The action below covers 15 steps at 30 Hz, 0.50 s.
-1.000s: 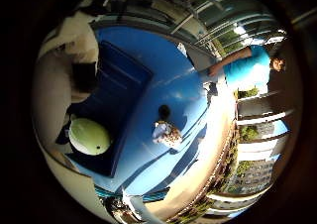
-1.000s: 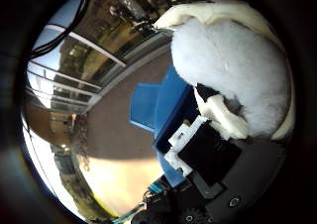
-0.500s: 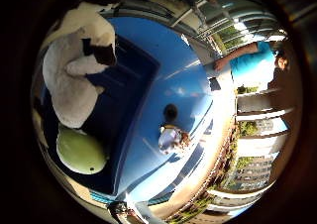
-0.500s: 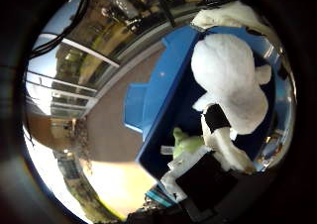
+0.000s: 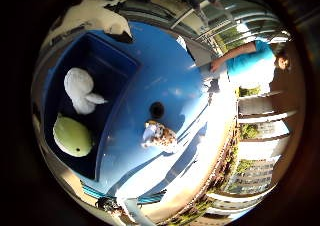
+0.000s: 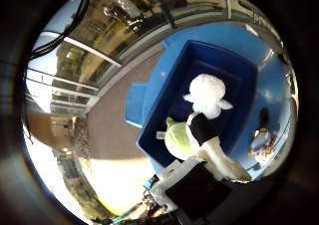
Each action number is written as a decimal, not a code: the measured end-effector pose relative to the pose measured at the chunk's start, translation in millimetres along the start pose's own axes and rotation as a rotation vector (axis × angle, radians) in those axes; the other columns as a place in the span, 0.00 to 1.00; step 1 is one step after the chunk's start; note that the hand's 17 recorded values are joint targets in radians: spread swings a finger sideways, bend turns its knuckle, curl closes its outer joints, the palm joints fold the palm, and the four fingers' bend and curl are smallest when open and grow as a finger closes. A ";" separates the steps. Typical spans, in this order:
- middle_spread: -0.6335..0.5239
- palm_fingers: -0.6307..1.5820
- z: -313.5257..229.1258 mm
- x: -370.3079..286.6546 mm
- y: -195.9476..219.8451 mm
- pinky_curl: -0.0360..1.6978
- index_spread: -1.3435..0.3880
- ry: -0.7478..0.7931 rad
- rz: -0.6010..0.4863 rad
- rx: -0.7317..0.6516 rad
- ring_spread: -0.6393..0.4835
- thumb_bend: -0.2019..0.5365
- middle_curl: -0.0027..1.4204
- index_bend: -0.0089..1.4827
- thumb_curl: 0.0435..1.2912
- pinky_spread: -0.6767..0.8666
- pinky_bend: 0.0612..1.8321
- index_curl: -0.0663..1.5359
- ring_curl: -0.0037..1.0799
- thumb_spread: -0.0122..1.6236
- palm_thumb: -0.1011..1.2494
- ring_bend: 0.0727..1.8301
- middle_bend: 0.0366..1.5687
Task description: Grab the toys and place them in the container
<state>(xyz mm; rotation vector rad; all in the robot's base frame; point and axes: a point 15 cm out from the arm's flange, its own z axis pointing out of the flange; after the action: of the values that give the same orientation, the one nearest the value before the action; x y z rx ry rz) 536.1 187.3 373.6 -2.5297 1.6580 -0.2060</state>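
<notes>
While the palm is looking down over the blue worktop (image 5: 175, 86), the dark blue container (image 5: 107, 141) is sitting at the left of the little-finger view with two toys lying inside it: a white plush toy (image 5: 80, 88) toward the upper part of the bin and a green plush toy (image 5: 72, 136) just beside it, lower left. Out on the open worktop, near the middle of that view, a small brown-and-white spotted toy (image 5: 159, 135) is lying outside the container, with a small dark round object (image 5: 157, 108) just beside it. Over in the thumb-side view, the hand (image 6: 199, 160) is rising from the lower edge, one white-and-black finger reaching up in front of the bin and overlapping the green toy. It is holding nothing, yet I cannot tell whether the fingers are spread or curled.
</notes>
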 end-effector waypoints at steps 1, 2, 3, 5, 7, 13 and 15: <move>0.59 0.32 -9.4 16.8 8.7 0.23 0.60 0.005 0.011 -0.008 0.82 0.23 0.30 0.18 0.34 0.75 0.52 0.13 0.29 0.68 0.50 0.32 0.09; 0.59 0.32 -14.2 29.8 17.0 0.23 0.60 0.007 0.019 -0.023 0.82 0.23 0.29 0.17 0.34 0.76 0.51 0.14 0.29 0.68 0.50 0.32 0.09; 0.59 0.32 -17.0 42.6 25.1 0.22 0.61 0.009 0.025 -0.039 0.82 0.23 0.29 0.16 0.34 0.76 0.51 0.14 0.29 0.68 0.50 0.32 0.09; 0.59 0.33 -21.4 70.2 40.7 0.22 0.61 0.012 0.047 -0.068 0.82 0.23 0.28 0.14 0.33 0.76 0.51 0.15 0.29 0.68 0.50 0.32 0.09; 0.59 0.33 -25.3 98.8 58.7 0.21 0.62 0.015 0.070 -0.099 0.82 0.23 0.28 0.12 0.33 0.76 0.50 0.15 0.29 0.68 0.50 0.31 0.10; 0.59 0.33 -16.8 164.4 91.4 0.19 0.63 0.020 0.119 -0.157 0.81 0.23 0.26 0.11 0.31 0.75 0.49 0.17 0.28 0.68 0.51 0.30 0.10; 0.60 0.32 -2.7 174.8 96.4 0.19 0.63 0.014 0.126 -0.186 0.81 0.23 0.26 0.12 0.31 0.74 0.48 0.17 0.28 0.68 0.51 0.30 0.09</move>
<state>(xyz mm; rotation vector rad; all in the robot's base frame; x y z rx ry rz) 517.6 -11.4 369.6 -2.5436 1.9177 -0.0615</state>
